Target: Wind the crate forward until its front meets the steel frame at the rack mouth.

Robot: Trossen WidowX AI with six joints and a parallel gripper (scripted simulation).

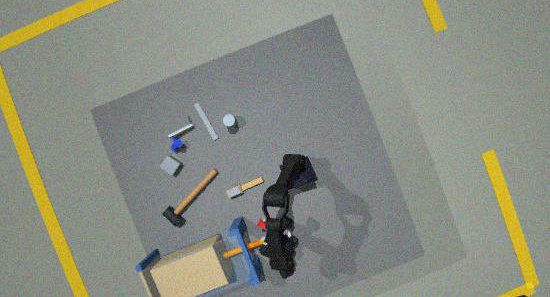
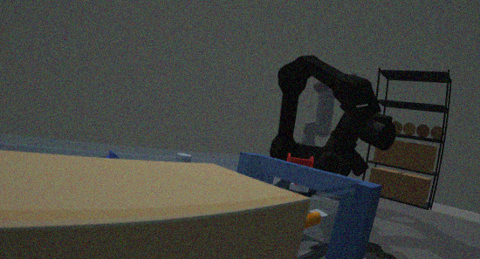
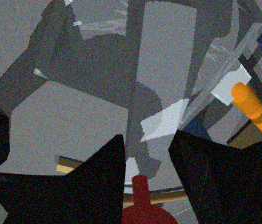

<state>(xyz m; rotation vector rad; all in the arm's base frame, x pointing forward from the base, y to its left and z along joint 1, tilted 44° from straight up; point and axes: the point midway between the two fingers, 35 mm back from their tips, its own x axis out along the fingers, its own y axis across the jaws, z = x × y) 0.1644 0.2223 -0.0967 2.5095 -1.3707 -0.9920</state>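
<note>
Crate first, nearest me: it sits inside the guard cubby and looks level, its front short of the blue frame. An orange bar runs out from the crate side past that frame. Just beyond, the black arm bends low, its fingers open; a red piece shows between them. Across the desk lie a mallet and a brush, with a pale cylinder standing farther off. Well behind the arm rises a shelf rack.
</note>
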